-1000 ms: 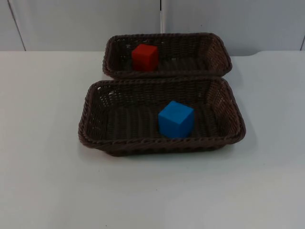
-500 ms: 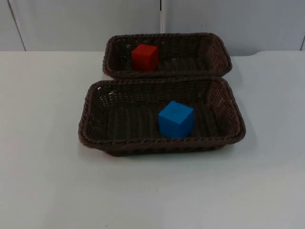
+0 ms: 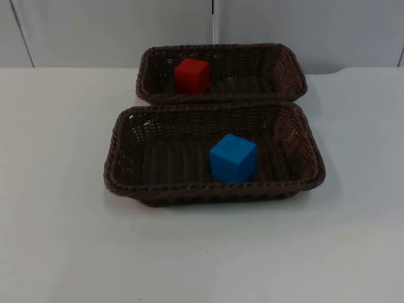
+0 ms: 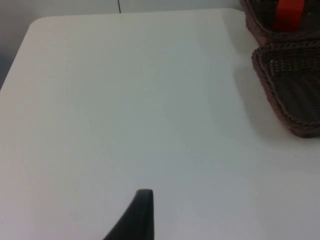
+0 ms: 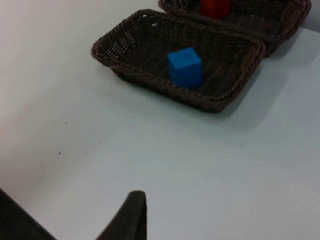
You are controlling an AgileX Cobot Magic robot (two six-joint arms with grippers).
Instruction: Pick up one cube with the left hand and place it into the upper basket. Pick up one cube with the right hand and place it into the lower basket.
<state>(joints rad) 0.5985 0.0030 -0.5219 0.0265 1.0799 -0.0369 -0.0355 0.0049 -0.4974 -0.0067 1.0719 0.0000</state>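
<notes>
Two brown wicker baskets are set touching on the white counter (image 3: 57, 189): the red cube (image 3: 191, 76) lies in the upper basket (image 3: 284, 69), the blue cube (image 3: 233, 158) in the lower basket (image 3: 120, 158). Each end effector is empty; the right one is open, but whether the left one is open or closed cannot be told.

A white worktop (image 3: 202, 252) is being shown, and it is being bounded by a grey partition wall (image 3: 113, 31).

both baskets, upper basket (image 3: 278, 69) and lower basket (image 3: 126, 170), look like dark brown woven wicker, rough and ribbed with a braided rim. the red cube (image 3: 192, 76) and blue cube (image 3: 233, 158) have smooth, matt, foam-like faces. the white table (image 3: 57, 240) is smooth with a faint sheen. a fingertip (image 5: 131, 217) looks matt black.
</notes>
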